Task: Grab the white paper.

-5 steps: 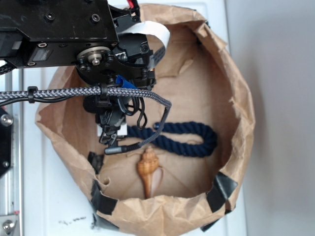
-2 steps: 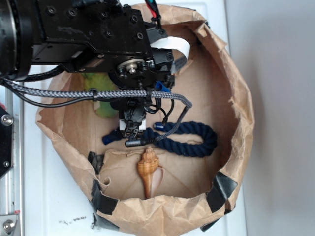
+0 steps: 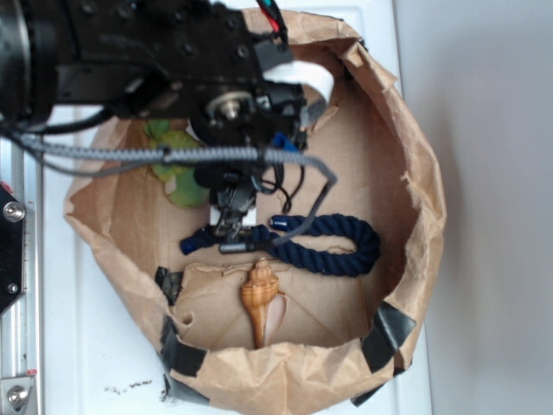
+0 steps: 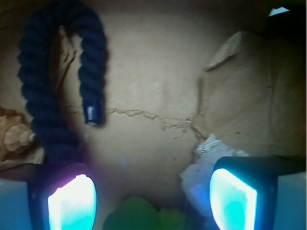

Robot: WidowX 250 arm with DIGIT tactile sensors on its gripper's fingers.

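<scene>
Nearby, rope [image 4: 53,86] and green toy [image 4: 139,215] crowd the wide-open, empty tool [image 4: 152,197].

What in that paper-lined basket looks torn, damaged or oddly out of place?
The brown paper liner is torn: a ragged crack runs across its floor in the wrist view, and black tape patches the rim. A seashell, a navy rope and a green plush toy make an odd mix. The white paper lies crumpled beside one gripper finger.
</scene>
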